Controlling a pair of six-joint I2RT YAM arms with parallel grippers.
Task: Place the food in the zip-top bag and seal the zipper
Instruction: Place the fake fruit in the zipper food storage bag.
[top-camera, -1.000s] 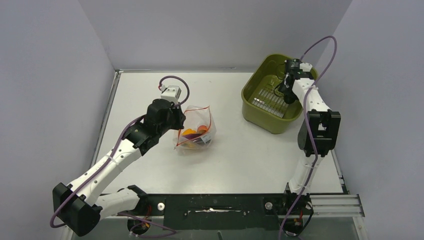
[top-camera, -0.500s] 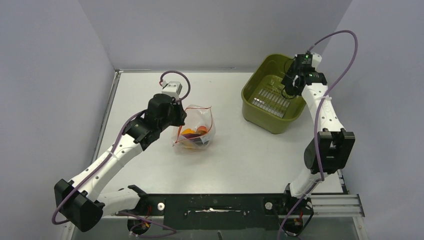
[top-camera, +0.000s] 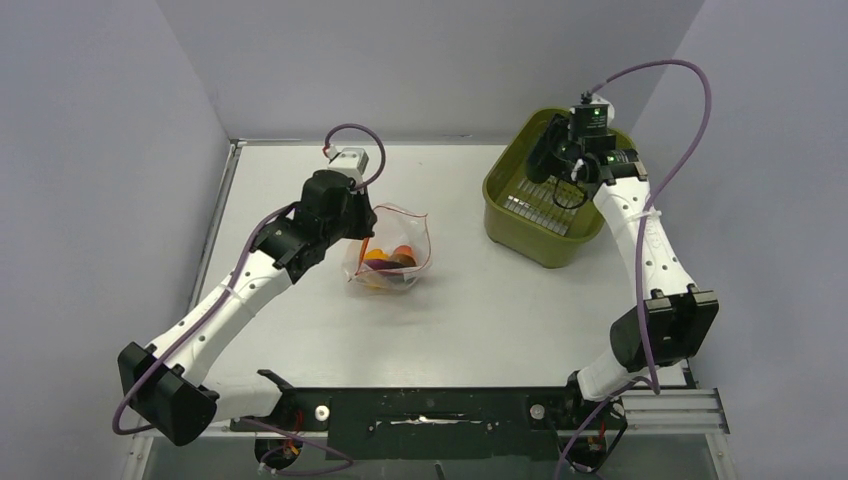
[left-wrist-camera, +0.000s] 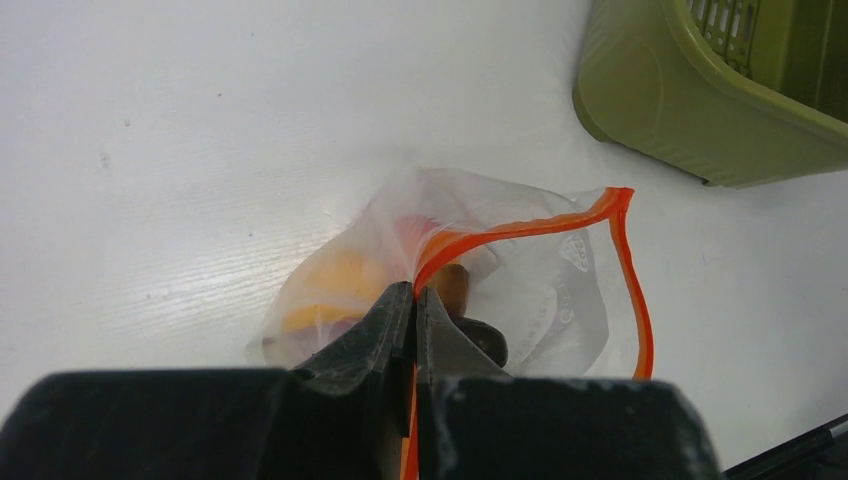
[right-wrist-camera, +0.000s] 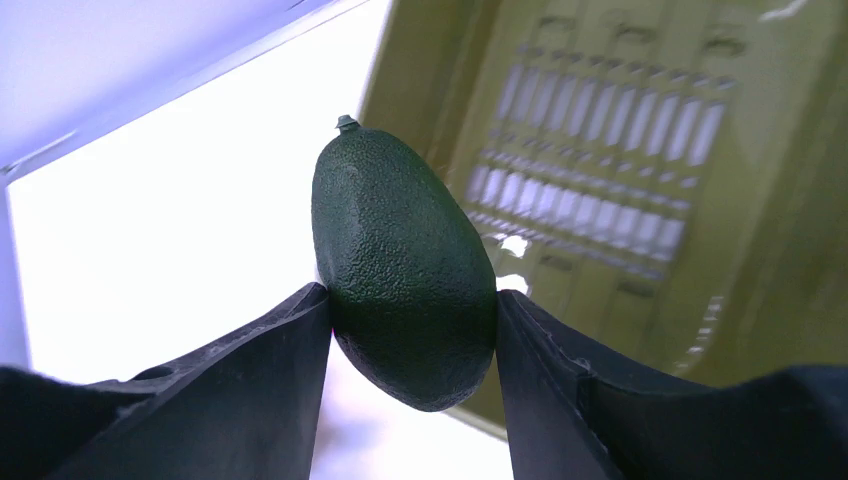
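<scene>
Right wrist view: right gripper is clamped on the dark green piece. It is avocado-shaped and upright between the two fingers, stem tip pointing away from the jaws. Beyond the jaws and to their right is the olive-green basket; its slotted floor shows, with no other food in the part visible.

Left wrist view: left gripper is pinched tight on the zipper edge of the zip-top bag. The red strip runs out from the fingertips, forward and right, then bends back down the right side. The mouth gapes open to the right of the jaws. The bag body hangs from the fingertips. Inside, just past the tips, there is a yellow-orange pepper, something red-pink behind it and a dark bit low by the jaws. I can't count the pieces through the crinkle.

Top external view: the bag, with orange and red pieces inside, is at the left jaws. It is well apart from the right jaws, which hang over the basket.

My read on progress: most of the food is bagged. The green piece is gripped but not in the bag, and is probably the last item. What's left is to carry it across, drop it into the held-open mouth, let go, then press the zipper shut along its length. The zipper is not sealed yet.
</scene>
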